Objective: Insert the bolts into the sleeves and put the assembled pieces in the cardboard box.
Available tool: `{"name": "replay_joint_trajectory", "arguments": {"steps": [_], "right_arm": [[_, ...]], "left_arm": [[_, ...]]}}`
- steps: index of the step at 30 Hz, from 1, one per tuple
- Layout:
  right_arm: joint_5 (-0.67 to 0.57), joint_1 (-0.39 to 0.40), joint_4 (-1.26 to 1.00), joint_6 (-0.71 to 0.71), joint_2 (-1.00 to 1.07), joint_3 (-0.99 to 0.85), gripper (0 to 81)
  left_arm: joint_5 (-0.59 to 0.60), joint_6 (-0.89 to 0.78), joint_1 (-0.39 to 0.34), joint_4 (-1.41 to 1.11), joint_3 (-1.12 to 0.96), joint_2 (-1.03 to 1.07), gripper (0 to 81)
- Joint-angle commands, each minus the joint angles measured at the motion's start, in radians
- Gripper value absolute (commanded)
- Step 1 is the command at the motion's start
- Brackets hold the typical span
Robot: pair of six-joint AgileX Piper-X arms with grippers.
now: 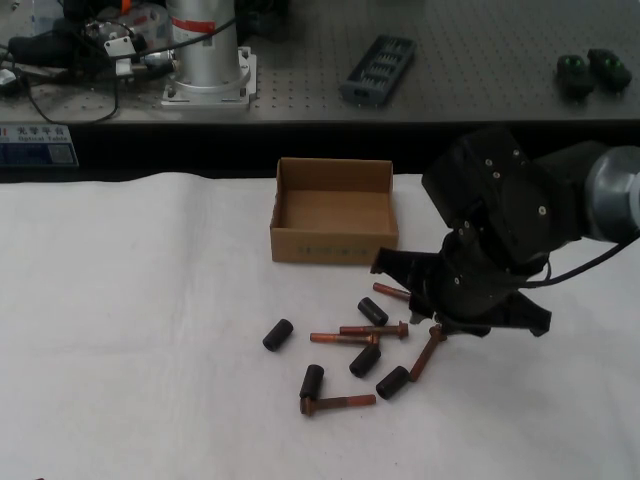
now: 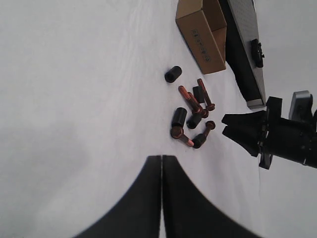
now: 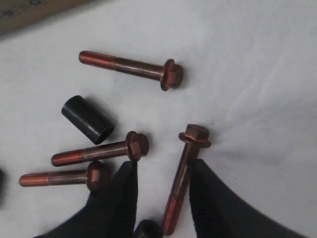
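Several copper bolts and black sleeves lie loose on the white cloth in front of the open cardboard box [image 1: 335, 243]. My right gripper [image 1: 438, 328] is low over the right end of the pile. In the right wrist view it [image 3: 162, 166] is open, its fingers [image 3: 121, 198] on either side of one bolt [image 3: 188, 158], whose head points away from the wrist. A sleeve [image 3: 87, 119] and three more bolts lie just beyond. My left gripper [image 2: 162, 198] is shut on nothing, held above bare cloth well short of the pile [image 2: 190, 116].
The box [image 2: 205, 34] stands empty behind the pile. One sleeve [image 1: 278, 335] lies apart on the left, and a bolt [image 1: 338, 402] with a sleeve [image 1: 312, 380] lies nearest the front. Behind the cloth runs a dark bench with a metal post base [image 1: 208, 60] and a black rack [image 1: 378, 66].
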Motion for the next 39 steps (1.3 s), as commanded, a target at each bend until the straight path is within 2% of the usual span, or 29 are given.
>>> {"name": "replay_joint_trajectory", "arguments": {"steps": [1,13,29,32,36,39], "right_arm": [[-0.006,0.002,0.018,0.021,0.021,-0.012,26.8],[-0.019,0.002,-0.062,0.06,0.076,-0.012,26.8],[-0.014,0.002,-0.005,0.059,0.122,-0.012,26.7],[-0.012,0.002,-0.002,0.059,0.122,-0.012,20.6],[-0.012,0.002,0.0,0.05,0.122,-0.012,3.3],[-0.019,0.002,0.0,0.047,0.122,-0.012,2.9]], "left_arm": [[-0.003,0.005,0.003,-0.006,-0.011,0.0,0.6],[-0.003,0.005,0.003,-0.006,-0.011,0.0,0.6],[-0.003,0.005,0.003,-0.006,-0.011,0.0,0.6],[-0.01,0.005,0.003,-0.006,-0.011,0.0,0.6],[-0.034,0.005,0.003,-0.006,-0.011,0.0,0.6],[-0.034,0.005,0.003,-0.006,-0.011,0.0,0.6]]}}
